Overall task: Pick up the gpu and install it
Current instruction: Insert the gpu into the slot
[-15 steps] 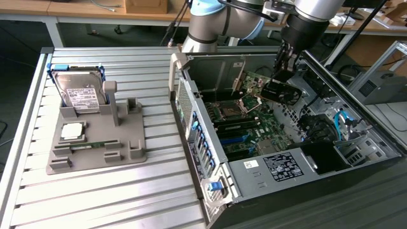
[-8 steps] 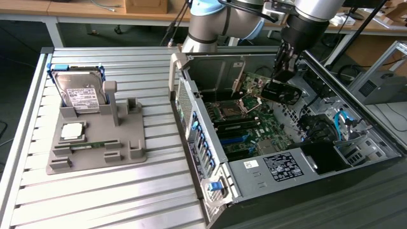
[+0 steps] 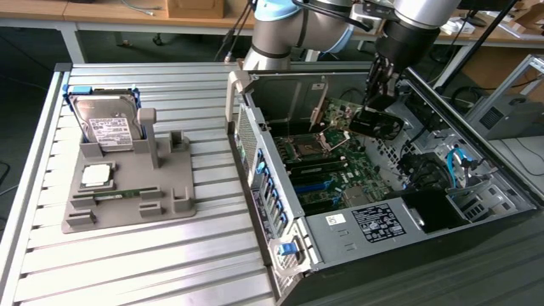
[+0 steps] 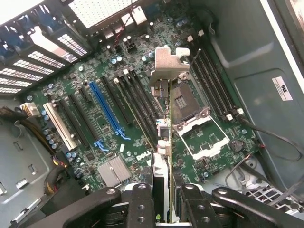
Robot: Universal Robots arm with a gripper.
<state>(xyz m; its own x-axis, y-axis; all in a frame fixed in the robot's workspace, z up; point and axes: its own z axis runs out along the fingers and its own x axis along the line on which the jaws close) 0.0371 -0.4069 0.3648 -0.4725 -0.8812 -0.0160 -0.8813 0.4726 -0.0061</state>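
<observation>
Black fingers (image 4: 141,204) of the tool (image 4: 164,209) are closed most of the way onto the gpu (image 4: 162,166), pinching the thin card between them so that it is seen edge-on, with its silver bracket (image 4: 168,64) at the end farthest from the grip. The card hangs inside the open case (image 3: 281,191), held clear above the motherboard (image 4: 95,142), over the row of long dark expansion slots between the blue slot (image 4: 107,111) and the empty processor socket (image 4: 187,102); whether its lower edge touches any slot cannot be told. In the exterior view the tool (image 3: 374,105) reaches down into the upper part of the case, with the gpu (image 3: 338,118) tilted beneath it and its bracket end turned toward the case's rear wall. Outside the case, on the ribbed metal worktop (image 3: 170,255), a grey holder (image 3: 127,210) sits well apart from it, carrying an upright hard drive (image 3: 106,124) and a slim green memory stick (image 3: 127,192).
</observation>
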